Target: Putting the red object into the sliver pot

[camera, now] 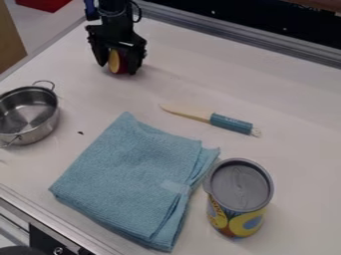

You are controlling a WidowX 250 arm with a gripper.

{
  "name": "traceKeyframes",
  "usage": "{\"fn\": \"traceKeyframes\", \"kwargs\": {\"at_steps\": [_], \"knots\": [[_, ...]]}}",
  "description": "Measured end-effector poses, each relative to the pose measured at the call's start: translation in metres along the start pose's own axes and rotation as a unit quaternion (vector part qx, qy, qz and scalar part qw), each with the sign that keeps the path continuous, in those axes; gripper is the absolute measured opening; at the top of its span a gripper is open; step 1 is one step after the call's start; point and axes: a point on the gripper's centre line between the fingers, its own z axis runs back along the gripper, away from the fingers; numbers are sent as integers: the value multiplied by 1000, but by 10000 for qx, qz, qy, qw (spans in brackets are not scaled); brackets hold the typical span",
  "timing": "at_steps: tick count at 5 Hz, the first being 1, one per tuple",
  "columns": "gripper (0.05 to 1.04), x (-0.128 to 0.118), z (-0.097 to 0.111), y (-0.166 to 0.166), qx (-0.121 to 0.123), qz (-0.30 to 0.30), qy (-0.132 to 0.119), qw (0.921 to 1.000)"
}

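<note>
Grasping fingers (pixel 135 62): closed around the red object (pixel 115 62), upper left of the frame.
Red object: probably light, stiff, smooth; best held across its middle.

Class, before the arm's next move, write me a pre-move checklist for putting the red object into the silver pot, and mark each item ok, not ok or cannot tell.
1. Red object at the gripper: ok.
2. Grip on it secure: cannot tell.
3. Pot upright, mouth uncovered: ok.
4. Gripper above the pot: not ok, it is off to one side.
5. Towel and knife outside the pot: ok.
</note>
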Motion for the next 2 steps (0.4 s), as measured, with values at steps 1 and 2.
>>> {"fn": "traceKeyframes", "kwargs": {"at_steps": [1, 2], "knots": [[880, 1, -1, 0, 102, 67, -51, 9999], [879, 0, -1, -2, 1, 178, -2, 9998]]}}
